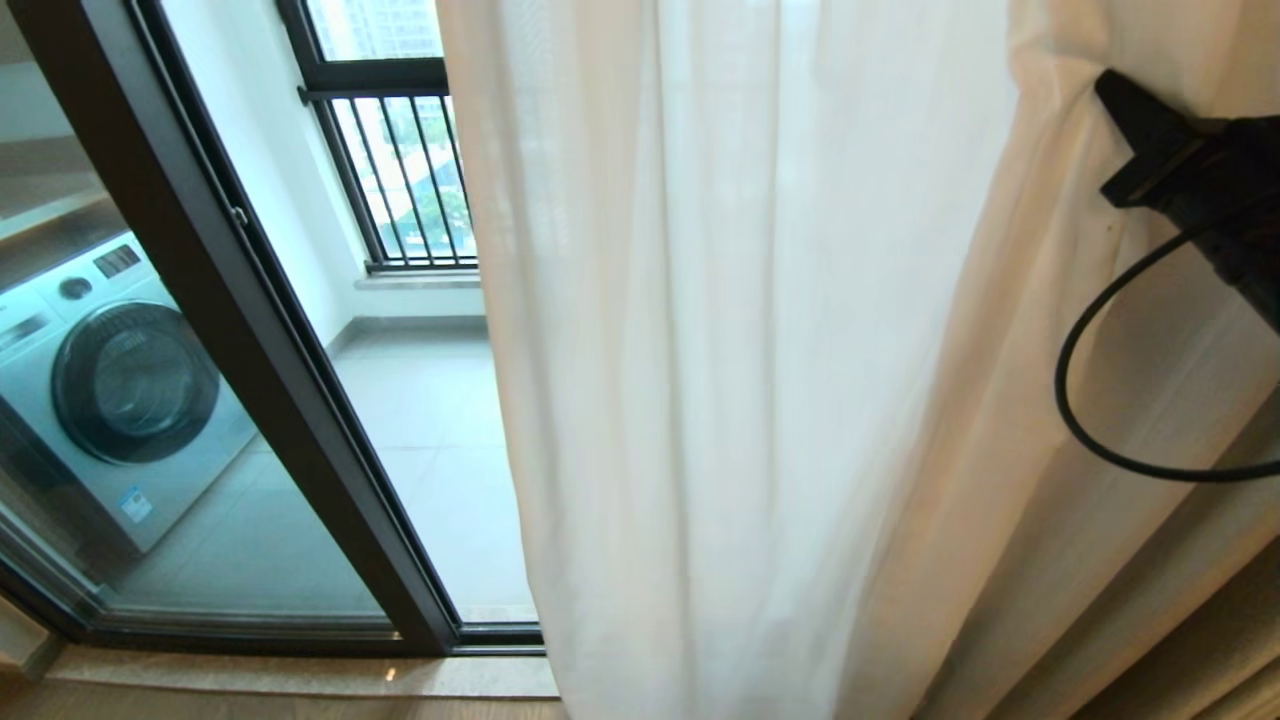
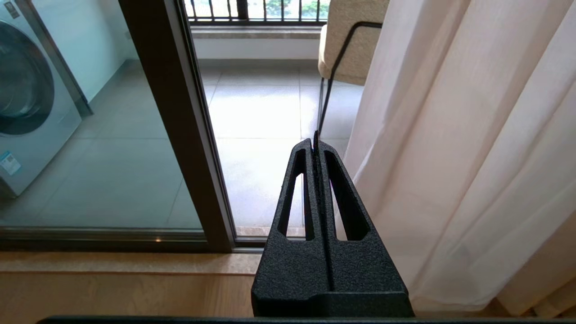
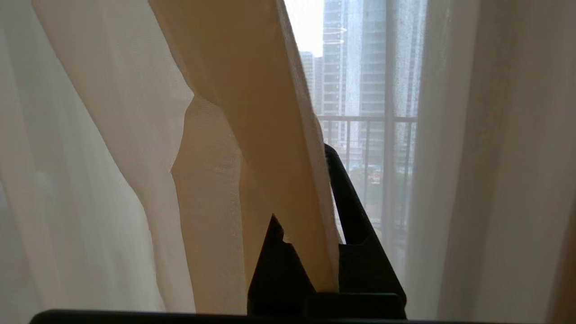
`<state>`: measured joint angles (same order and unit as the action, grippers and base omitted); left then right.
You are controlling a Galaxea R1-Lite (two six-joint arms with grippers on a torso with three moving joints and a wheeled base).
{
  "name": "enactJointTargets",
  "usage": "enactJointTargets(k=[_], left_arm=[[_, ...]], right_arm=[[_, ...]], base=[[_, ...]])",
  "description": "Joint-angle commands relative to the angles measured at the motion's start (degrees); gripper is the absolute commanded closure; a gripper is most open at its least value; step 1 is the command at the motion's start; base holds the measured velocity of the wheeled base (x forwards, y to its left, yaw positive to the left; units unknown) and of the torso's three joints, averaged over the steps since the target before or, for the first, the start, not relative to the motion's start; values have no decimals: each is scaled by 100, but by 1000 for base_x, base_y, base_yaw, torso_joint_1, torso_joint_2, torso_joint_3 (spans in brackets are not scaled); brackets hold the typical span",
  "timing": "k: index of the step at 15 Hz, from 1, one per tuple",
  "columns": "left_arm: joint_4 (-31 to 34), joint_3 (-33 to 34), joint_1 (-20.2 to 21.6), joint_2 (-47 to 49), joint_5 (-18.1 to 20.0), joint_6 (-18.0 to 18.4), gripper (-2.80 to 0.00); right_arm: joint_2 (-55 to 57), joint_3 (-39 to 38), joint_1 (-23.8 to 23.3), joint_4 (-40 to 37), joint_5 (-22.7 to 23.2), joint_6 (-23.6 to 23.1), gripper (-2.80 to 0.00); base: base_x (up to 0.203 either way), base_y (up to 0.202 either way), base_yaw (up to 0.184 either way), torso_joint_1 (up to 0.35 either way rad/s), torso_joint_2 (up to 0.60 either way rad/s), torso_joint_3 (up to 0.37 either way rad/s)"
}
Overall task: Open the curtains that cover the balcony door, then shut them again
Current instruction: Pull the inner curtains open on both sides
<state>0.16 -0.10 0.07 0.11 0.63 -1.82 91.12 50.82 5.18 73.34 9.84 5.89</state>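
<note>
The right gripper (image 3: 321, 216) has its jaws pressed together on a fold of the curtains (image 1: 740, 380); in the right wrist view the sheer white fabric runs between the two black fingers (image 3: 346, 202) and rises away from them in a tight, darker strip. In the head view this gripper (image 1: 1120, 95) reaches in from the right edge near the top, and the cloth bunches and wrinkles around its tip, so the panel is pulled toward that side. A black cable (image 1: 1075, 390) loops down below the arm. The curtains hang over the middle and right part of the balcony door (image 1: 250, 330), while the left part of the glass is uncovered. Through it a washing machine (image 1: 120, 390), the grey balcony floor (image 1: 420, 420) and the black railing (image 1: 400, 170) are visible. The left gripper (image 2: 316, 144) is low, above the wooden floor (image 2: 112, 288) just beside the door sill, its jaws together and holding nothing; the curtain hem hangs just beside it, not touching.
</note>
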Motion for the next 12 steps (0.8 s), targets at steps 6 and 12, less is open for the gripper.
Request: enactJointTargets(k=[6, 12], left_arm=[[2, 1, 1, -2, -2, -3, 0], [2, 1, 1, -2, -2, -3, 0]], right_arm=[[-69, -75, 19, 48, -7, 27, 0], [55, -240, 36, 409, 1, 22, 0]], base=[[0, 0, 0, 0, 0, 0], [0, 0, 0, 0, 0, 0]])
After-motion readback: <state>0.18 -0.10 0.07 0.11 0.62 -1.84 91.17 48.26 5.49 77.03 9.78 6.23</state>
